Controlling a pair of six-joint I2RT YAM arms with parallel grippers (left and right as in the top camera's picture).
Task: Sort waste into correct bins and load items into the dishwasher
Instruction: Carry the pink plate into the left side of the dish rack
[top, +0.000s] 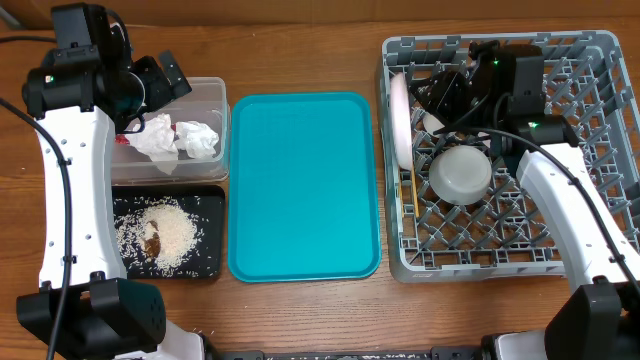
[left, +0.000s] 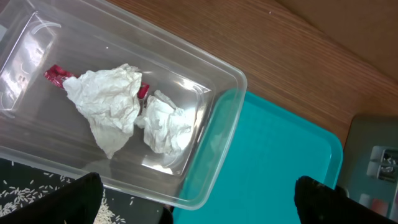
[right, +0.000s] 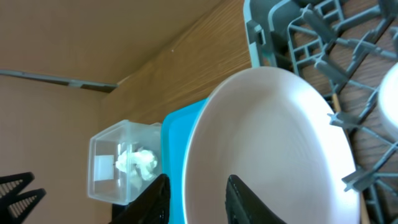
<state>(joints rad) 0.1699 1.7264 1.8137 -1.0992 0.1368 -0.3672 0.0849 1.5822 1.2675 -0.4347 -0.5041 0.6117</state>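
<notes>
Left gripper (left: 198, 198) spread wide over clear tub (left: 231, 81); right gripper (right: 196, 200) beside plate (right: 273, 143) face, jaws parted, tips in view.

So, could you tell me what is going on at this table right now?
The right gripper is in front of the face of the pink plate, which stands on edge in the dish rack; its jaws look parted, not clamped. The left gripper hovers open over the clear tub holding crumpled napkins. Rice lies in the black tray.
</notes>
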